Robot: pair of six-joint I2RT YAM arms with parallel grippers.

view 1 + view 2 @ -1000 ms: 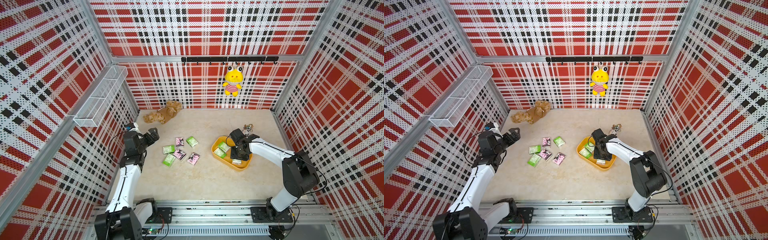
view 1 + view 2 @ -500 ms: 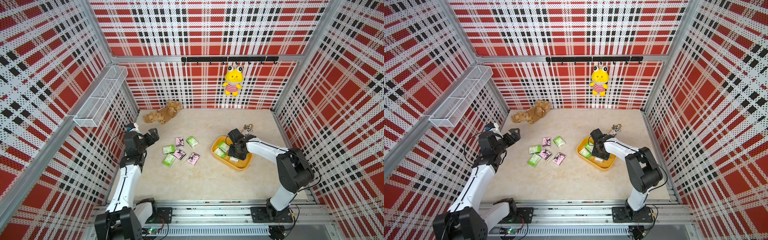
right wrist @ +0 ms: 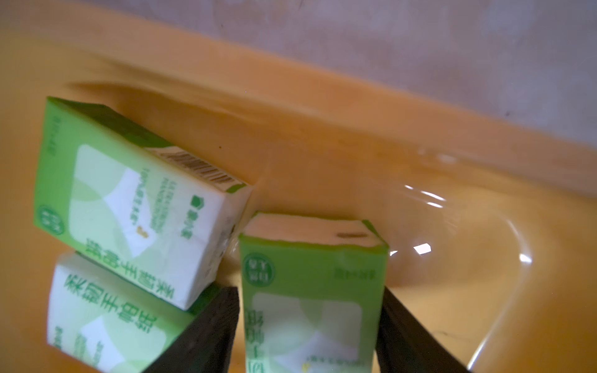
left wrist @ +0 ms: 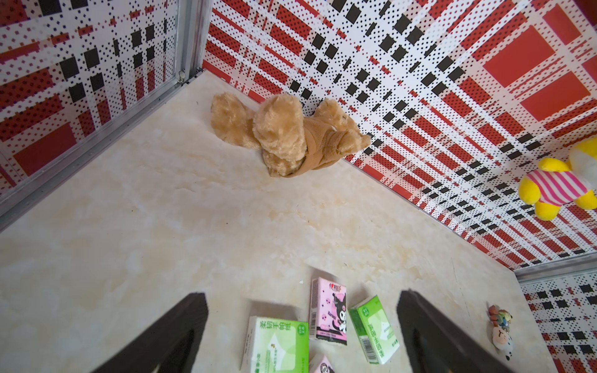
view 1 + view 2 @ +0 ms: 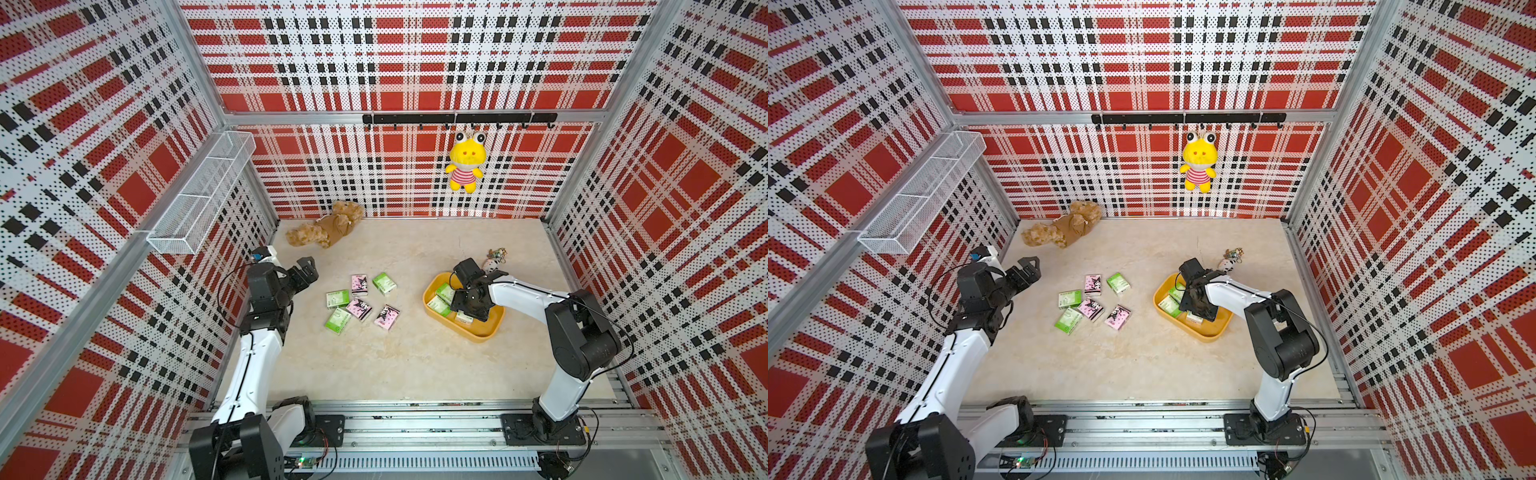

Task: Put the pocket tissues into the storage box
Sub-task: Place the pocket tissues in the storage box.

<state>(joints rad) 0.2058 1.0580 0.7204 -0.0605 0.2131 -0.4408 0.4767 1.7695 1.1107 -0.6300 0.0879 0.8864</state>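
Observation:
The yellow-orange storage box (image 5: pixel 482 332) (image 5: pixel 1209 332) sits right of centre on the floor. My right gripper (image 5: pixel 465 314) (image 5: pixel 1197 316) is down inside it. It is open, its fingers just off the sides of a green pocket tissue packet (image 3: pixel 313 290) lying on the box floor (image 3: pixel 323 129). Two more green packets (image 3: pixel 129 200) (image 3: pixel 97 323) lie beside it in the box. Several green and pink packets (image 5: pixel 360 308) (image 5: pixel 1092 307) are scattered on the floor mid-left. My left gripper (image 5: pixel 307 266) (image 4: pixel 303 332) hovers open and empty to their left.
A brown teddy bear (image 5: pixel 328 228) lies at the back wall. A yellow frog plush (image 5: pixel 465 162) hangs from the hook rail. A small keychain trinket (image 5: pixel 494 259) rests just behind the box. A white wire basket (image 5: pixel 199 195) hangs on the left wall.
The right gripper's jaws have spread apart from the green packet inside the box, and that arm's elbow has shifted slightly. The left arm has not moved.

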